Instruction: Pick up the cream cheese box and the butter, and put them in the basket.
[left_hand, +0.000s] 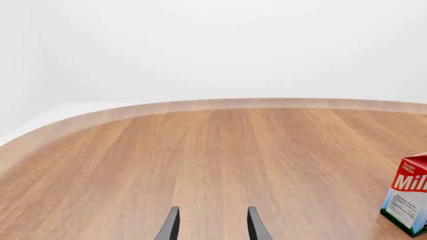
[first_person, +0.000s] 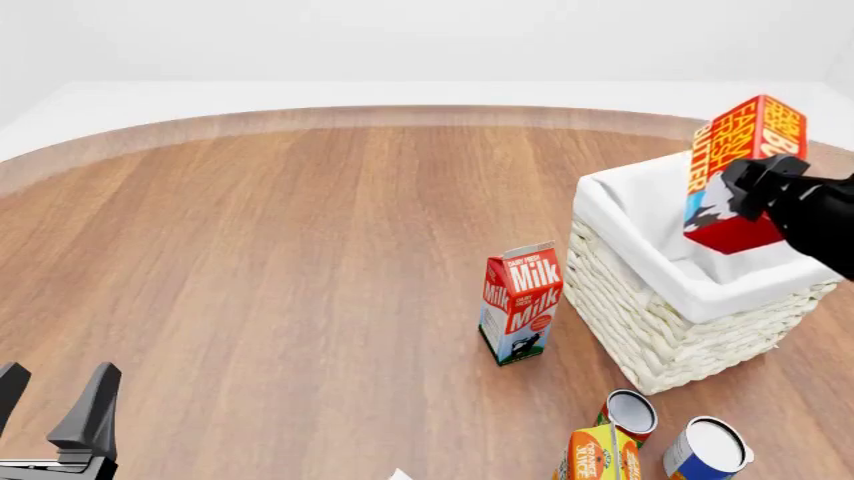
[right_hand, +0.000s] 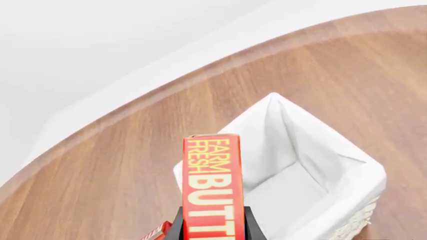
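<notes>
Two grippers are seen: the right gripper (first_person: 758, 192) is clamped on the elongated red and orange butter carton (first_person: 738, 170), held tilted above the large cream-white woven wicker basket (first_person: 667, 320). The left gripper (first_person: 54, 408) is held with fingers apart over the wooden table (first_person: 267, 260), well apart from the red-and-white milk carton (first_person: 521, 302).

We count one butter (first_person: 738, 165), one basket (first_person: 667, 300), one milk carton (first_person: 519, 303), one orange-yellow carton (first_person: 597, 455), two cans (first_person: 629, 412) at five o'clock.

Open basket (first_person: 694, 290) mouth (milk carton (first_person: 519, 303) beside)
</notes>
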